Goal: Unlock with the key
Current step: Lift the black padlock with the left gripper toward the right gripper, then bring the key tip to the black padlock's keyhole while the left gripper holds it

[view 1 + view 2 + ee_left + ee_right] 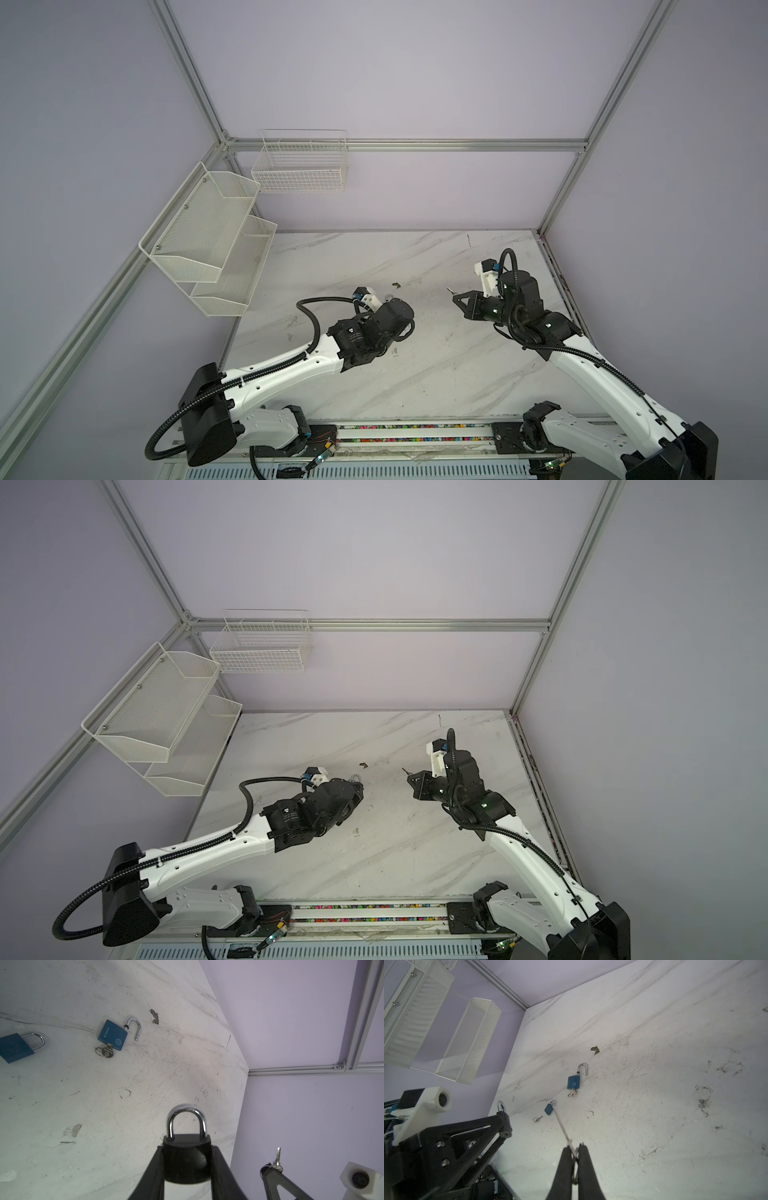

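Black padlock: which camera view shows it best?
Left wrist view: the black padlock sits close up, body and closed shackle clear between the jaws. Right wrist view shows only its shackle and part of its body; both top views, barely a glint.

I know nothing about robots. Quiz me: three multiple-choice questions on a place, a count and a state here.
1. Where is the black padlock with the steel shackle? A in a basket; B in the left hand; C on the floor.
2. How many blue padlocks lie on the white marble table? A three; B one; C two.
3. The right hand is: A shut on a small silver key; B wide open; C shut on a padlock.
Answers: B, fingers clamp its body; C, one open blue padlock, one shut blue padlock; A, the blade juts from its fingertips.
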